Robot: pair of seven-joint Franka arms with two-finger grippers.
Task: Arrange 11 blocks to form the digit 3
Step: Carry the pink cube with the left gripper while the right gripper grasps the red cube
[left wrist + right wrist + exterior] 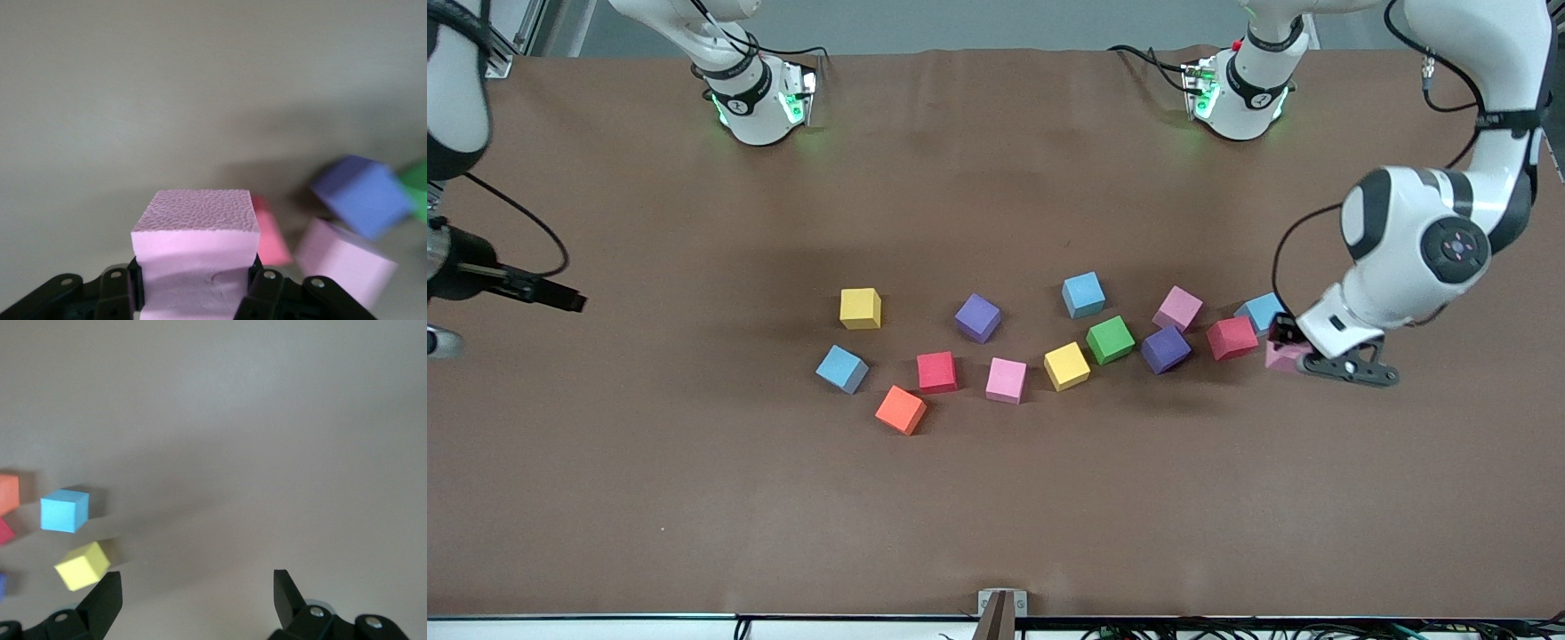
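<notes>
- Pinching a pink block [197, 257], the left gripper [1294, 351] sits at the left arm's end of the table [694, 498], just beside the red block [1232, 338].
- That red block serves as landmark: a blue block [1263, 310] lies just beside it, farther from the front camera; a purple block [1166, 348] is near it, toward the right arm's end.
- The right gripper [197, 593] waits with fingers spread, over bare table toward the right arm's end.
</notes>
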